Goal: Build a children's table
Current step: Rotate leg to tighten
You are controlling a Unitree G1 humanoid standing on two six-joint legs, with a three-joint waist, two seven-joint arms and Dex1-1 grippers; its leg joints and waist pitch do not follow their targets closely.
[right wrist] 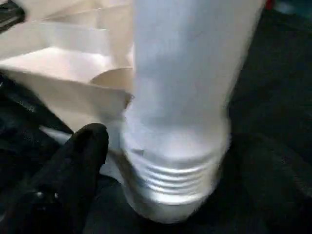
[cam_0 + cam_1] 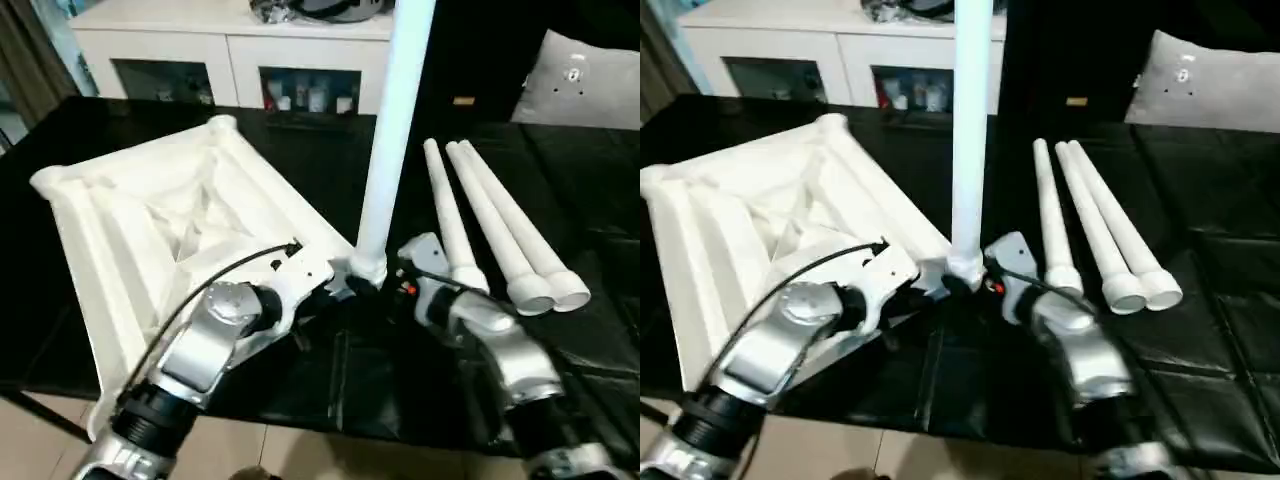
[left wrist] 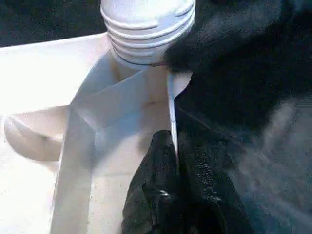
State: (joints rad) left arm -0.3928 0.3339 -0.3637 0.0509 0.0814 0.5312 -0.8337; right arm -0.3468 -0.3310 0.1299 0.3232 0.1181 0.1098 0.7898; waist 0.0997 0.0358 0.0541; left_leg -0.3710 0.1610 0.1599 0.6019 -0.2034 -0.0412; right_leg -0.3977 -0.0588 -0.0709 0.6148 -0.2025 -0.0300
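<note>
The children's table top (image 2: 130, 230) lies upside down and tilted on the black surface, its ribbed underside facing up. One white leg (image 2: 395, 130) stands upright with its threaded end (image 1: 170, 190) at the near right corner socket. Three more legs (image 2: 500, 230) lie side by side to the right. My left gripper (image 3: 173, 146) is shut on the thin rim wall of the top, right beside that corner. My right gripper (image 1: 175, 161) is open around the base of the upright leg, its left finger (image 1: 78, 156) a little apart from the tube.
A white cabinet (image 2: 230, 40) stands behind the work surface, and a grey-white cushion (image 2: 580, 85) lies at the back right. The black padded surface (image 2: 400, 380) ends close in front of my arms, with pale floor below.
</note>
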